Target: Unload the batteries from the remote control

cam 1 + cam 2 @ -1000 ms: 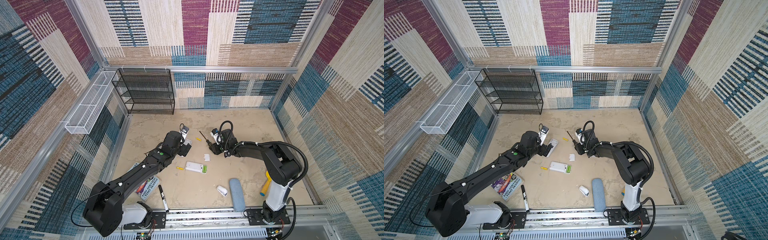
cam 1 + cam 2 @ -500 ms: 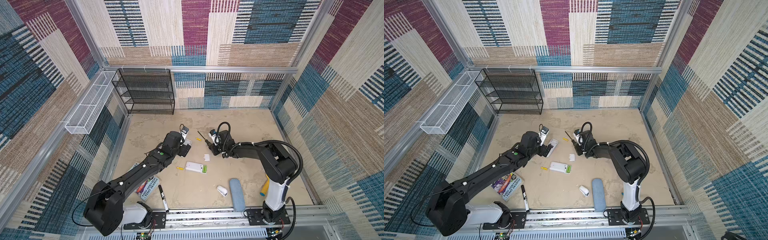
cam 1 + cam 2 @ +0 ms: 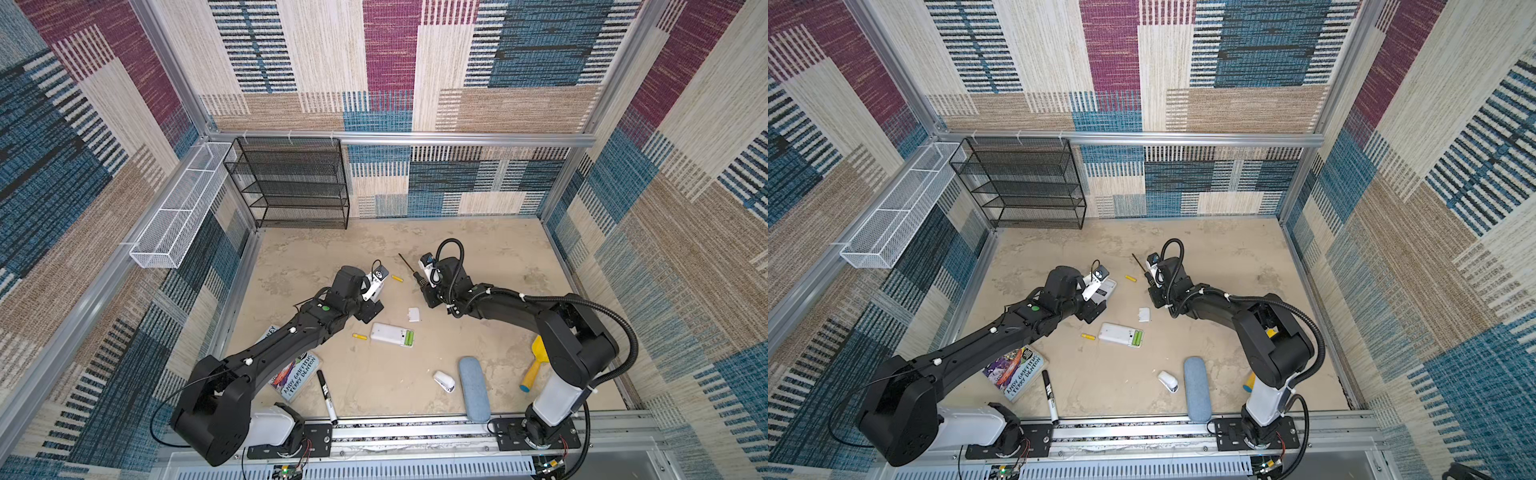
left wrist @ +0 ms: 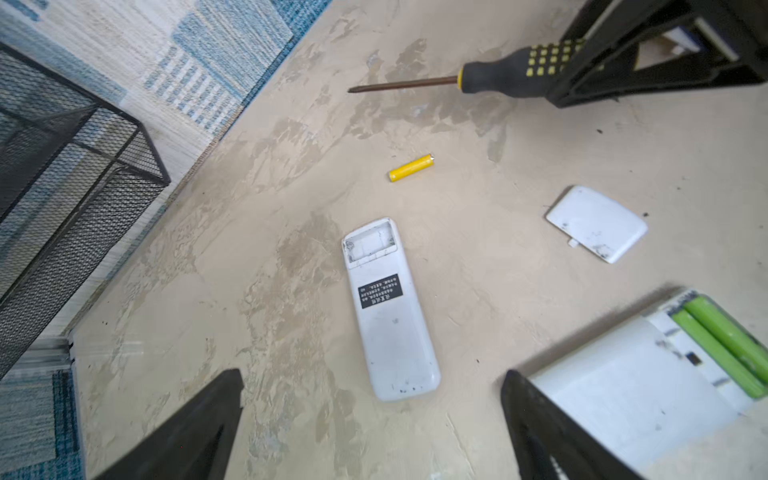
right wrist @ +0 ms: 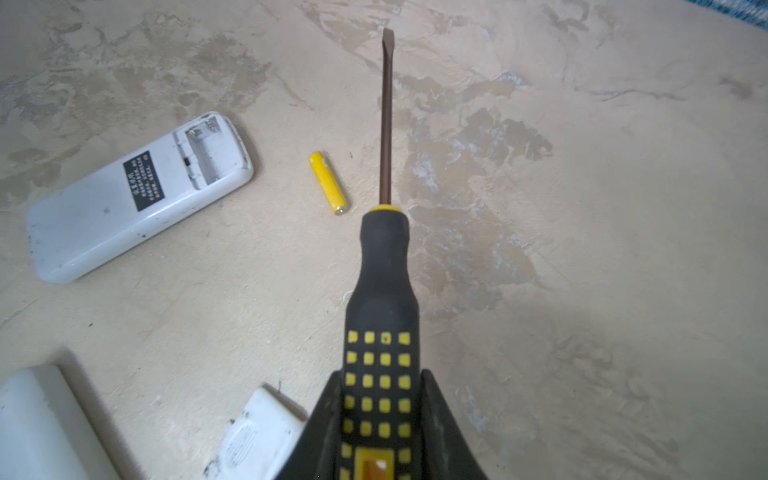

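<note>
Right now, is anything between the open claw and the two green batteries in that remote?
Nothing visible. The green batteries lie uncovered in the remote; a loose cover lies apart, and the open left gripper is alongside.

1 yellow batt (image 4: 411, 168) near slim remote (image 4: 390, 316), bay empty; 2 green batts (image 4: 719, 345) in 2nd remote (image 4: 623, 399)

Beige mottled counter (image 4: 257, 232). Just ahead of left pincer (image 4: 370, 374): white remote (image 4: 390, 324), batt. bay open; yellow battery (image 4: 411, 167) further out. Beside pincer: batt. cover (image 4: 596, 222), 2nd remote (image 4: 623, 382) w/ 2 green batteries (image 4: 719, 345).
</note>
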Tool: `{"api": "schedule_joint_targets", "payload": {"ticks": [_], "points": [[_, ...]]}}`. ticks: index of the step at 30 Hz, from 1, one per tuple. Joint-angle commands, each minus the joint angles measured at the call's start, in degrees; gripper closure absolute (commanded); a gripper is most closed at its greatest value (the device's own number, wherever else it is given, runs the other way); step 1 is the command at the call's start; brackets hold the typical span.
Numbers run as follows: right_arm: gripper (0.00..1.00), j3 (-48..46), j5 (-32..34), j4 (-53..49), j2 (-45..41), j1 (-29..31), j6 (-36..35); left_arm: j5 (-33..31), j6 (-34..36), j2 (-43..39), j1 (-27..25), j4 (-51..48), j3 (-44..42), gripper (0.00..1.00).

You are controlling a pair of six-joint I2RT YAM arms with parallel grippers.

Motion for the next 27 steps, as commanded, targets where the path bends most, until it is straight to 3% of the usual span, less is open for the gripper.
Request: {"api": "schedule_joint_targets", "payload": {"ticks": [1,6,9,12,17,27], "points": [[1.00,-1.30,6.56,-3.16,-3.01,1.72,-0.44,5.08,5.55,-0.70,0.10,2.00,-0.84,0.01],[1.00,-4.85,5.72,-6.13,-9.92,3.64,0.21,9.92,8.00,-3.37,0.04,7.28,-3.48,0.01],[1.00,-5.36,1.96,-9.14,-13.91,4.16,0.05,7.51,10.80,-3.54,-0.69,10.84,-4.34,0.01],[1.00,-4.92,-2.64,-12.56,-17.86,4.35,0.00,3.99,17.81,-3.40,-2.44,16.74,-6.27,0.02],[1.00,-4.22,-7.07,-17.46,-22.97,5.11,-1.13,6.04,31.37,-2.91,-3.94,26.52,-9.55,0.02],[1.00,-1.65,-12.06,-23.74,-26.30,6.73,-2.96,11.08,37.41,2.05,-3.94,29.44,-5.22,0.06]]}}
